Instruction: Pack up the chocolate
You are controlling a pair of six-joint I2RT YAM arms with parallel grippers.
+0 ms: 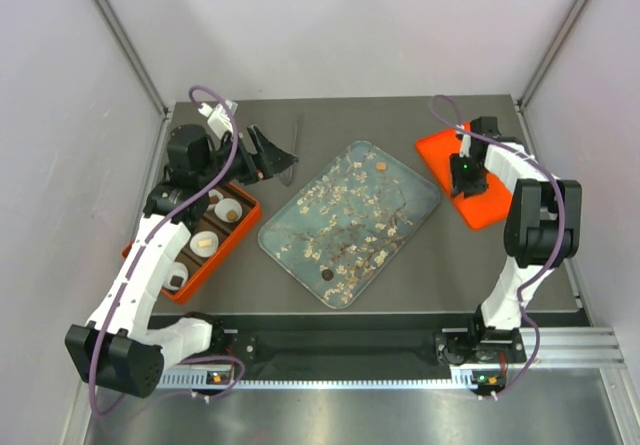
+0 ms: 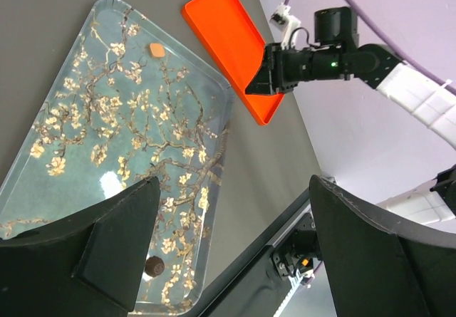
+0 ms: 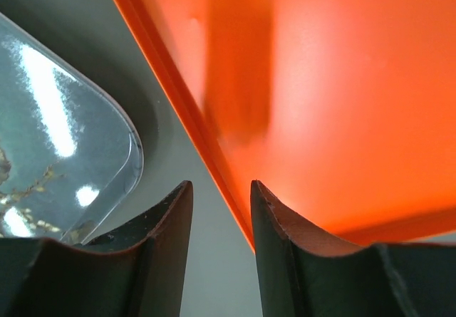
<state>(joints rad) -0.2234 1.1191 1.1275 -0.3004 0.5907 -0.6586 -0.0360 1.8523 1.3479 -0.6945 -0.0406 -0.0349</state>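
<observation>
Arms (image 1: 140,265) white, joints black; purple cables (image 1: 213,93); left hand (image 2: 231,253) and right hand (image 3: 221,217) black; green wrist light (image 2: 333,65).

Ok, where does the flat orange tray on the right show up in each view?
Top external: the flat orange tray lies at the right, partly under the right arm.
Left wrist: flat orange tray at top centre.
Right wrist: flat orange tray fills the upper right.
Shared landmark: the clear floral tray, next to it in all three.
</observation>
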